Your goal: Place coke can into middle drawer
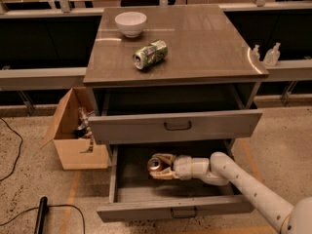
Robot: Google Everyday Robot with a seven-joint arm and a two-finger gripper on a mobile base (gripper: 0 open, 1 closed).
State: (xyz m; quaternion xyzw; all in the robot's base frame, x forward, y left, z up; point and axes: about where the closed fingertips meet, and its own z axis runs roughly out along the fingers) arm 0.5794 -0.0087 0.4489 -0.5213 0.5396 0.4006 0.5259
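Coke can (155, 163) lies low in the centre of the frame, inside the pulled-out middle drawer (141, 212), between the 2 opening fingers of the gripper (159, 166). I'd say the placing step is at hand. Next, the arm must back out rightward, clear of the upper drawer (146, 128).

Coke can (155, 164) being released sideways by end effector (159, 167) inside open middle drawer (146, 209).
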